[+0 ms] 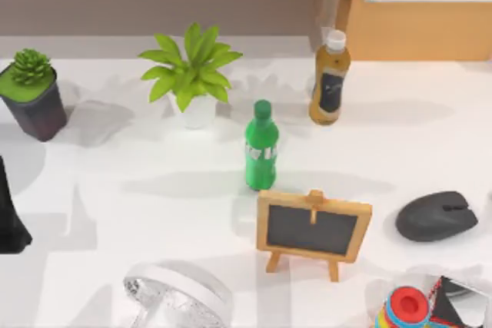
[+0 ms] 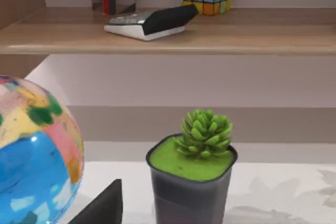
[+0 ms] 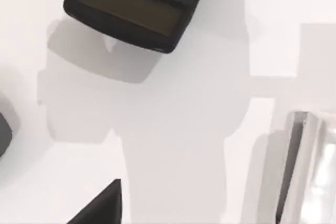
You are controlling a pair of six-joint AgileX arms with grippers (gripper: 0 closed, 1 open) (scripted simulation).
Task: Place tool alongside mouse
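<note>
White tabletop [image 1: 115, 159]: mouse [image 1: 436, 216] lying right of chalkboard [image 1: 313, 228]. Right arm is hovering over calculator [image 3: 134, 4]; jaw state cannot tell. Descend centred, grip across its width.

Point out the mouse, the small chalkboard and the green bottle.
mouse [image 1: 436, 216], top view, middle of its dark grey back.
small chalkboard [image 1: 311, 230], top view, middle of its black panel.
green bottle [image 1: 261, 147], top view, on its body below the cap.

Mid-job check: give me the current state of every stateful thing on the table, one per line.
mouse: flat on the table, right side, untouched.
green bottle: upright, capped.
brown bottle: upright, white cap on.
chalkboard: standing on its easel, blank.
calculator: lying face up, display blank.
</note>
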